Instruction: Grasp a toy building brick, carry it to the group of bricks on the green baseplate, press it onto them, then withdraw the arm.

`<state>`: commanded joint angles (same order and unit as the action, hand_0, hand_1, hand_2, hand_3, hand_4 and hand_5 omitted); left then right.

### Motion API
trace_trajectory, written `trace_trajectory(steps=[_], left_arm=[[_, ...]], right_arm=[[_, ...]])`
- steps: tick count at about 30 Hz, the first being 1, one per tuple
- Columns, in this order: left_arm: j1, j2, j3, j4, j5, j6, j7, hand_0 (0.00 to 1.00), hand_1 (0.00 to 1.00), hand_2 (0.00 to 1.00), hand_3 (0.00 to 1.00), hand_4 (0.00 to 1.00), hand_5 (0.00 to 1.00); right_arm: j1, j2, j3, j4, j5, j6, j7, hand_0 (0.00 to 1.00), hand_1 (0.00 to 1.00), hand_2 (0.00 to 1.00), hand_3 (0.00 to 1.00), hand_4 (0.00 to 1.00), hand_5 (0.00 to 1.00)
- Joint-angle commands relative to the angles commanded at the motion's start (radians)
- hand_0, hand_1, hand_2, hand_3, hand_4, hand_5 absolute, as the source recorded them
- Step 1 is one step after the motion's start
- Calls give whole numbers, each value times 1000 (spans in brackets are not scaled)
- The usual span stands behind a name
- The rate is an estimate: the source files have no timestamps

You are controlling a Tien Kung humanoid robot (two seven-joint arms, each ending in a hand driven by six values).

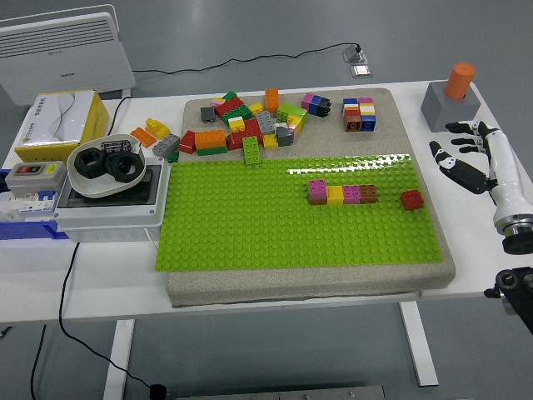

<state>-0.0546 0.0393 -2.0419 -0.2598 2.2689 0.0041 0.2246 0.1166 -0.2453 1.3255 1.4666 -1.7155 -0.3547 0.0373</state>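
A green baseplate [250, 225] lies on a grey mat in the middle of the table. On it stands a short row of bricks [342, 193] in pink, yellow, magenta and brown. A single red brick [411, 199] sits just right of that row, on the plate's right edge. A heap of loose bricks [246, 125] in many colours lies on the mat behind the plate. My right hand [464, 155] hovers off the mat's right side, fingers spread, holding nothing. The left arm does not show.
A grey block with an orange cylinder [451, 96] stands at the back right, just behind my right hand. Left of the mat sit a white box with black rings [107, 167], a yellow tissue box [60, 125] and a switch box [33, 177].
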Motion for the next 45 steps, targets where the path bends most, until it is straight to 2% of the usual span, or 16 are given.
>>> trace_trajectory(steps=[5,9,11,13,14,18,19,20,25,26,32,45], left_arm=[[-4,0,-5,0,0,13,-1,679,531,522,580,655,657],[-8,-5,-11,2,0,11,7,678,543,528,582,654,654],[-8,-8,-12,2,0,5,12,678,543,528,582,654,654],[-6,-10,-11,2,0,0,11,678,543,528,582,654,654],[-6,-11,-10,1,0,-4,11,679,562,570,582,651,581],[-4,-15,-3,0,0,-20,7,679,562,570,582,651,581],[-4,-16,0,0,0,-24,6,679,562,570,582,651,581],[-4,-17,3,0,-1,-27,5,681,561,585,586,663,532],[-1,-17,7,-1,-8,-44,2,681,561,585,586,663,532],[-1,-18,6,0,-7,-49,2,682,560,585,586,655,571],[3,-19,10,2,-5,-64,2,687,563,586,589,657,589],[11,3,-10,5,0,-39,-6,686,560,575,588,685,547]], right_arm=[[19,-31,-20,44,-99,30,-60,615,617,705,635,709,336],[43,-58,-53,78,-216,92,-136,653,654,722,641,711,306],[48,-59,-60,91,-273,132,-176,653,654,722,641,711,306],[49,-53,-63,96,-317,151,-194,653,654,722,641,711,306],[49,-50,-65,97,-340,157,-200,728,742,793,662,744,177],[49,-38,-74,97,-398,159,-203,728,742,793,662,744,177],[48,-38,-75,97,-404,157,-202,728,742,793,662,744,177],[48,-38,-76,97,-408,156,-201,732,751,796,684,748,156],[43,-43,-72,94,-415,149,-199,732,751,796,684,748,156],[40,-43,-71,93,-414,147,-197,731,745,792,683,736,168],[26,-35,-70,85,-418,143,-193,724,736,784,660,720,167],[31,-27,-86,73,-434,157,-192,721,730,778,619,749,141]])
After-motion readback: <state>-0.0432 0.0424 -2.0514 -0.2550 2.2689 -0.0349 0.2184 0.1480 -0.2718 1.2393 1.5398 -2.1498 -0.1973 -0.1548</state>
